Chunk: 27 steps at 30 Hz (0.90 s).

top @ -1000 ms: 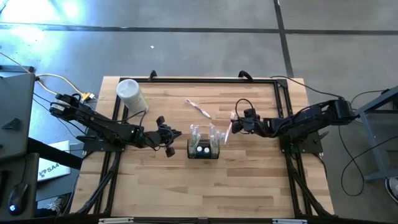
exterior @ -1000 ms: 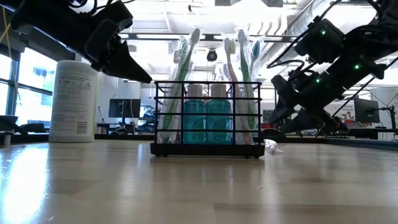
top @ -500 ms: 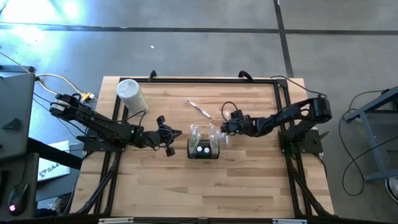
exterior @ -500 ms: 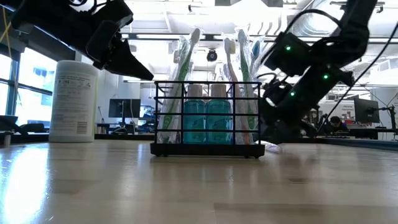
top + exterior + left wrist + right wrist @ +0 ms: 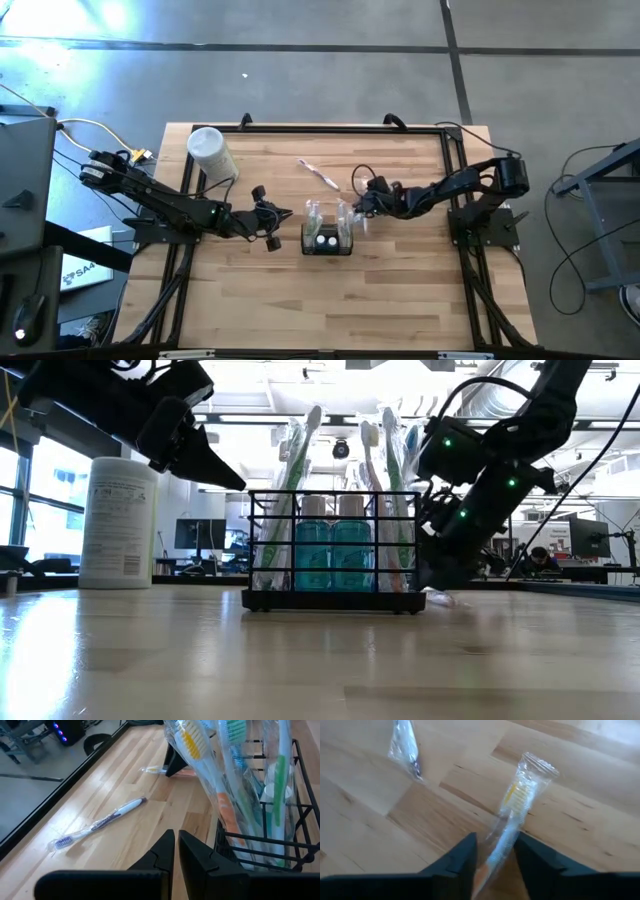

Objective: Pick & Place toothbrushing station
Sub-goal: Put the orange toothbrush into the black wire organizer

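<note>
Right gripper (image 5: pixel 492 855), advanced since 1 s ago, now straddles wrapped toothbrush (image 5: pixel 512 827) beside toothbrushing station (image 5: pixel 327 240), fingers parted, unclamped; pickup looks imminent.

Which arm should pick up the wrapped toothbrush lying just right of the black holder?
Right. The right gripper is already down over that wrapped toothbrush, open jaws straddling it. The left gripper hangs shut on the holder's far side.
</note>
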{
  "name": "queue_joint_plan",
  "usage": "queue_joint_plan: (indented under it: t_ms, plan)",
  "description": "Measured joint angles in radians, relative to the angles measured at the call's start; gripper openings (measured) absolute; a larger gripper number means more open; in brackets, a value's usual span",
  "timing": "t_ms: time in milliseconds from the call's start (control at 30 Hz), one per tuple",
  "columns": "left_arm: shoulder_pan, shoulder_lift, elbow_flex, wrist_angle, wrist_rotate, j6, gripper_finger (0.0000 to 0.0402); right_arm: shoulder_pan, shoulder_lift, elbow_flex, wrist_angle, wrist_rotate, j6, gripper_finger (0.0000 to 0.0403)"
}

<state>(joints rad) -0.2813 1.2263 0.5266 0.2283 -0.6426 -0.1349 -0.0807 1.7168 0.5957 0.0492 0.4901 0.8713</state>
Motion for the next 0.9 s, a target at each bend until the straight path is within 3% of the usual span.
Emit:
queue_joint_plan:
  t_ms: [167,233,533,700,900]
  plan:
    - [0.000,0.000,0.000,0.000,0.000,0.000,0.0022,0.011,0.001,-0.001,-0.023,0.017,-0.111,0.0035]
    - [0.000,0.000,0.000,0.000,0.000,0.000,0.0022,0.019,0.002,-0.001,-0.026,0.031,-0.149,0.0014]
    - [0.000,0.000,0.000,0.000,0.005,0.000,0.0022,0.074,-0.064,-0.009,-0.107,0.080,-0.185,0.0007]
    - [0.000,0.000,0.000,0.002,0.033,-0.001,0.0022,0.160,-0.221,-0.010,-0.251,0.167,-0.163,0.0005]
    - [0.000,0.000,0.000,0.022,0.065,-0.004,0.0022,0.291,-0.441,-0.011,-0.518,0.331,0.004,0.0004]
